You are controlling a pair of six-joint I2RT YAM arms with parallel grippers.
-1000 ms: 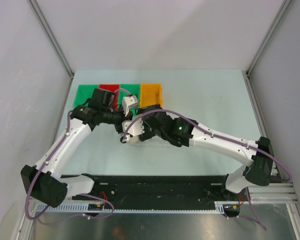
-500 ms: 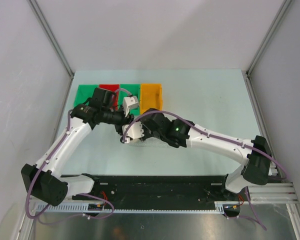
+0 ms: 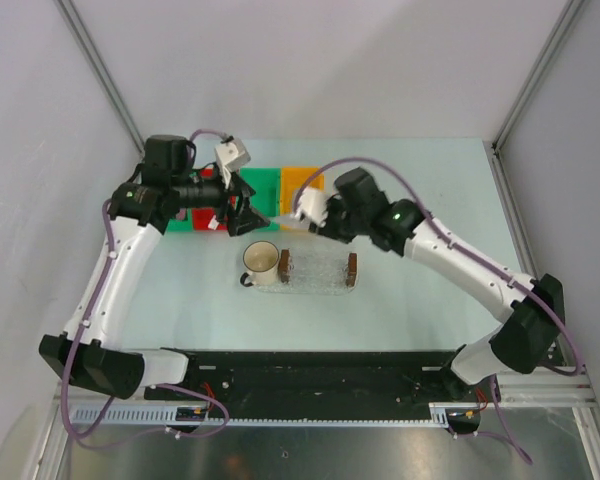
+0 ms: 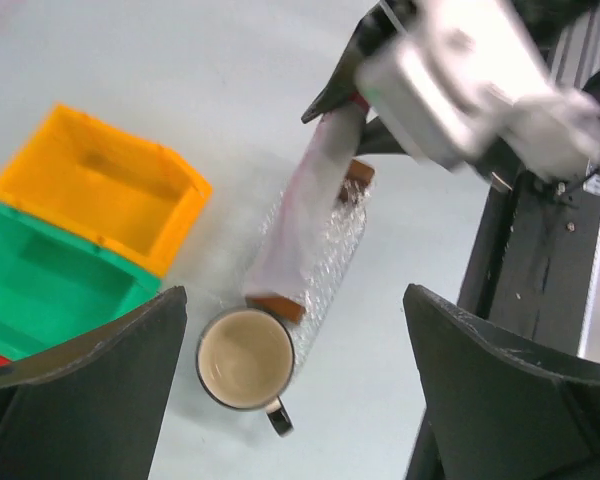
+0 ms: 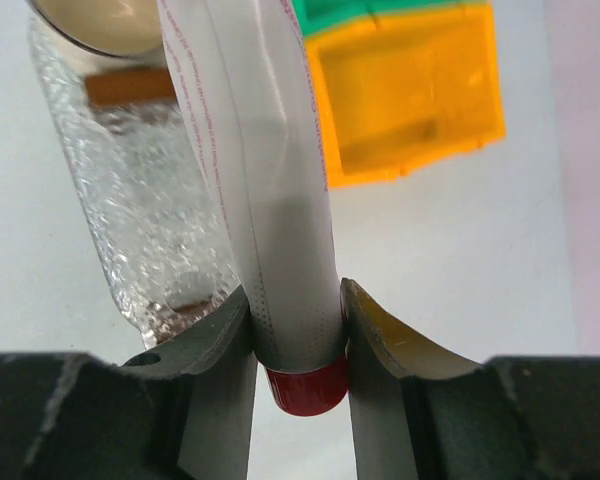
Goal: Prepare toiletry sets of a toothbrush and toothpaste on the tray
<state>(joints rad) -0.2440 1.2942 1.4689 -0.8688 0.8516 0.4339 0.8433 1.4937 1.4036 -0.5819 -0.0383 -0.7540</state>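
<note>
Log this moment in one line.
left gripper: open, holding nothing | right gripper: shut on toothpaste, raised near tray | tray: toothpaste not yet in | mug: on tray

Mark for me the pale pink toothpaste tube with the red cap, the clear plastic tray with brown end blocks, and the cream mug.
pale pink toothpaste tube (image 5: 270, 200): right wrist view, middle of its body.
clear plastic tray (image 3: 320, 274): top external view, bare floor between blocks.
cream mug (image 4: 245, 358): left wrist view, inside bottom.
</note>
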